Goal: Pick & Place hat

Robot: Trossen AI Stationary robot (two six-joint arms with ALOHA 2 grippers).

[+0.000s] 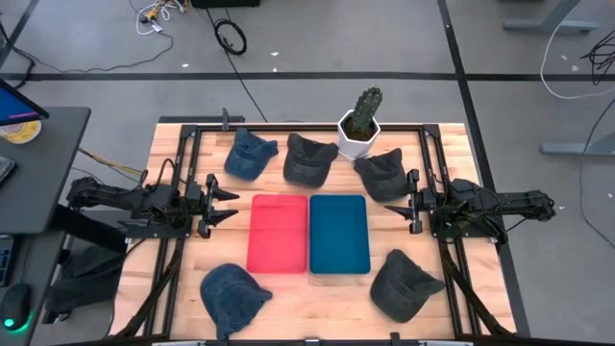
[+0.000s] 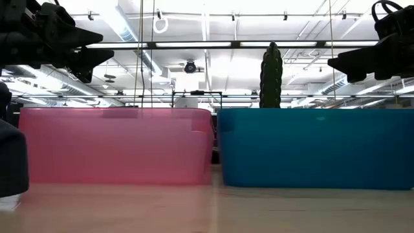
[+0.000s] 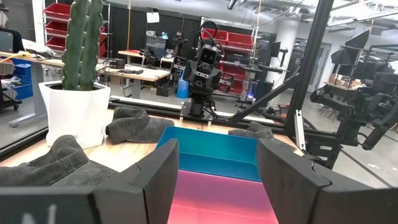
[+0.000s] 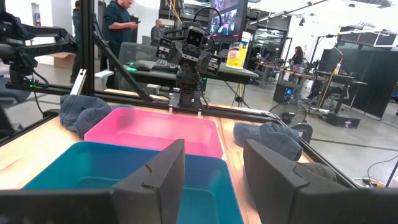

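Observation:
Several caps lie on the wooden table. A blue cap [image 1: 249,154] and two dark grey caps [image 1: 309,159] [image 1: 384,175] rest along the far side. A blue cap [image 1: 233,296] and a dark grey cap [image 1: 404,284] rest near the front edge. A pink bin [image 1: 279,234] and a teal bin [image 1: 339,234] stand side by side in the middle. My left gripper [image 1: 227,202] is open and empty left of the pink bin. My right gripper [image 1: 404,209] is open and empty right of the teal bin.
A cactus in a white pot [image 1: 360,127] stands at the far edge between the grey caps. Black frame rails [image 1: 183,163] run along the table's left, right and far sides. People stand in the room beyond the table [image 4: 121,25].

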